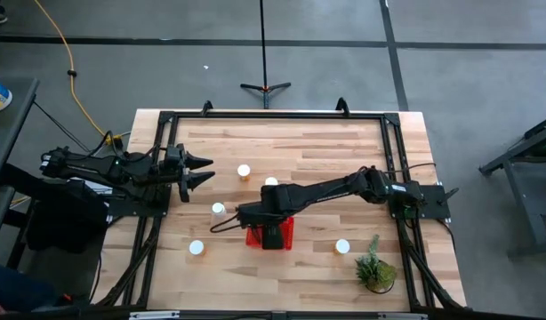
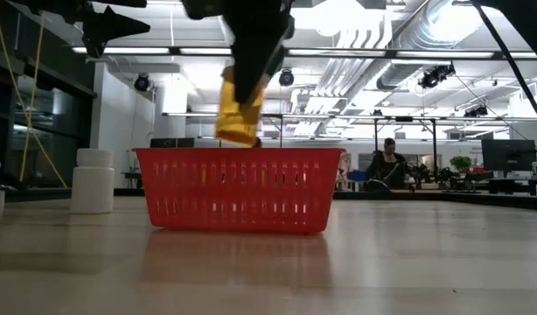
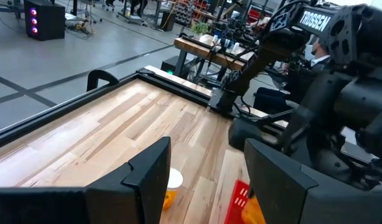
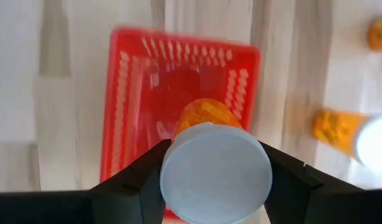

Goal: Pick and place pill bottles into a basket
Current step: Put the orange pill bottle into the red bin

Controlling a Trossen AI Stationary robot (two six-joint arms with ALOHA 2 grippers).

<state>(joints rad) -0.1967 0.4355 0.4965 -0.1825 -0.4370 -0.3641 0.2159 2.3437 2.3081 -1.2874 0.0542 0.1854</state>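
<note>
One orange pill bottle (image 4: 211,158) clamped in right gripper (image 4: 213,180) above red basket (image 2: 238,194); off-centre release risks rim bounce. Left gripper (image 1: 198,172) idle, spread apart.

The left gripper (image 3: 206,180) hovers open above the wooden table (image 3: 116,127), framing a white-capped orange pill bottle (image 3: 171,186) and the red basket (image 3: 239,200) beside the right arm (image 3: 340,93).
</note>
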